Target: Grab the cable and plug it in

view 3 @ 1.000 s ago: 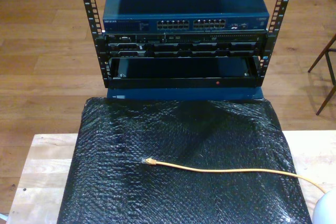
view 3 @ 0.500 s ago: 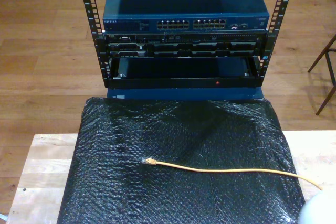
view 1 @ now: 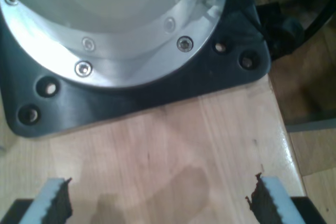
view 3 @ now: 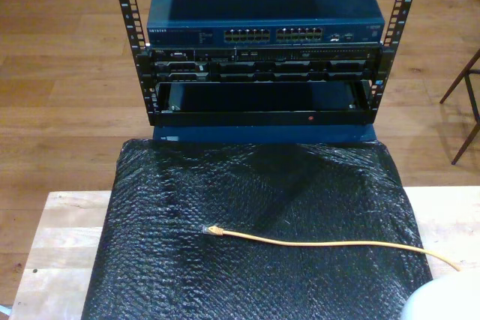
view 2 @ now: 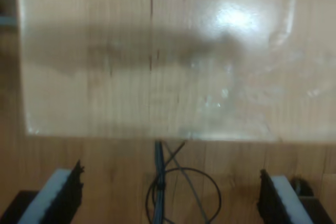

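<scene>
Wood floor, light wooden table [view 3: 60, 237] with a black bubble-wrap sheet [view 3: 262, 207] over it, black open-frame rack [view 3: 262, 110] behind. Task not started. One thin yellow-orange network cable [view 3: 337, 243] lies loose on the sheet, clear plug [view 3: 212, 230] toward the exterior view's left, well short of the rack and untouched. One blue network switch [view 3: 262, 5] on the rack, two port blocks, all look empty. My first gripper [view 1: 157, 203] has jaws apart over bare wood by a round metal arm base [view 1: 115, 30]. My second gripper [view 2: 170, 195] has jaws apart too, nothing between. Left: grab, carry, insert.
</scene>
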Motion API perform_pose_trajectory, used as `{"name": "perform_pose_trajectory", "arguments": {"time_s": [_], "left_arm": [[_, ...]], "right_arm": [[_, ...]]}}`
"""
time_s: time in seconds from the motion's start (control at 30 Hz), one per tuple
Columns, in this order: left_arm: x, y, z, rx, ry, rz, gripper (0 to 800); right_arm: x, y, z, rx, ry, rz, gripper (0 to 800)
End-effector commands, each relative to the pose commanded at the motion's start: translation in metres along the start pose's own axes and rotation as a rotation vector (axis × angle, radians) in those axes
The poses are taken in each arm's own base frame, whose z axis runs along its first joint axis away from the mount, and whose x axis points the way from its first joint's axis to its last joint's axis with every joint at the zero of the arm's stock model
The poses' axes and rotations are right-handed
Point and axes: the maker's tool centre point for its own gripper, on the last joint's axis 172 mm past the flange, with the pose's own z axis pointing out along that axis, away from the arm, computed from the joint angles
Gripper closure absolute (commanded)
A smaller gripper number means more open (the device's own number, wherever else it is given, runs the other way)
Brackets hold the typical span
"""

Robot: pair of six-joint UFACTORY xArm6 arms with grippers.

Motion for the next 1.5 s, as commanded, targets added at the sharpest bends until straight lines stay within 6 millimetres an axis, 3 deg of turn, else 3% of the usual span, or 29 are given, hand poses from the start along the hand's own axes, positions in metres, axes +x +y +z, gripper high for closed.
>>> {"name": "perform_pose_trajectory", "arguments": {"time_s": [0.17, 0.3, 0.47, 0.73, 0.97, 1.2, 1.5], "left_arm": [[0.008, 0.003, -0.022, -0.001, 0.043, -0.008, 0], [0.020, 0.004, -0.046, -0.001, 0.106, -0.013, 0], [0.023, 0.004, -0.066, -0.003, 0.120, -0.020, 0], [0.029, -0.027, -0.100, -0.128, 0.109, 0.000, 0], [0.033, -0.054, -0.119, -0.222, 0.071, -0.054, 0], [0.035, -0.082, -0.127, -0.285, -0.003, -0.105, 0], [0.046, -0.118, -0.136, -0.309, -0.077, -0.160, 0]], "right_arm": [[-0.009, 0.011, -0.029, 0.000, -0.020, 0.047, 0], [-0.016, 0.035, -0.046, 0.007, -0.043, 0.061, 0], [-0.021, 0.068, -0.057, 0.023, -0.038, 0.098, 0], [-0.017, 0.098, -0.069, 0.051, -0.015, 0.207, 0], [-0.009, 0.142, -0.086, 0.051, -0.048, 0.238, 0], [0.016, 0.191, -0.109, 0.082, -0.049, 0.289, 2], [0.079, 0.246, -0.113, 0.094, -0.083, 0.301, 4]]}}
